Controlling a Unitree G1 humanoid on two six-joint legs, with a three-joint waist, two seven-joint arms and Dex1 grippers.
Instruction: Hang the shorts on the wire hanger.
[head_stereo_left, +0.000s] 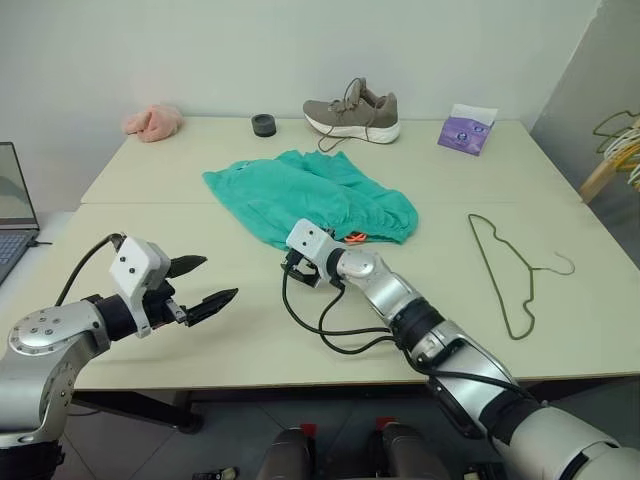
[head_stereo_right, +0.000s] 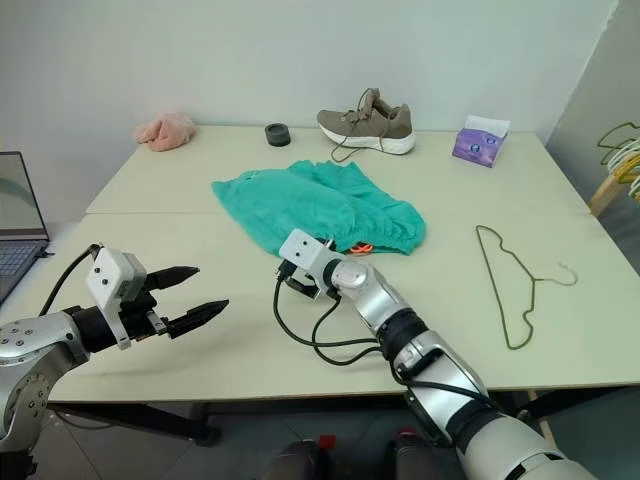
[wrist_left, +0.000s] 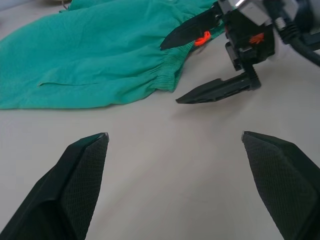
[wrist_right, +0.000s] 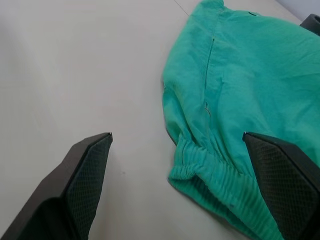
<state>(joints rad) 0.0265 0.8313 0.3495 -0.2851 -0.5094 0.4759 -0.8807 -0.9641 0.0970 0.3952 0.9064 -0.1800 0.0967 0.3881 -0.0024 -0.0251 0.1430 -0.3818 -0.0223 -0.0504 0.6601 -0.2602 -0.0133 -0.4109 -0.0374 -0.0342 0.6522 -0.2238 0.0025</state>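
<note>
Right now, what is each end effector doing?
Left end effector: open, holding nothing.
Right end effector: open, empty, at the teal-green cloth shorts' waistband.

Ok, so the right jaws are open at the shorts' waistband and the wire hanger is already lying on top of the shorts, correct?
Not quite. The wire hanger lies on the bare table, apart from the shorts, on the robot's right, as the left eye view shows. The right gripper is open at the waistband.
</note>
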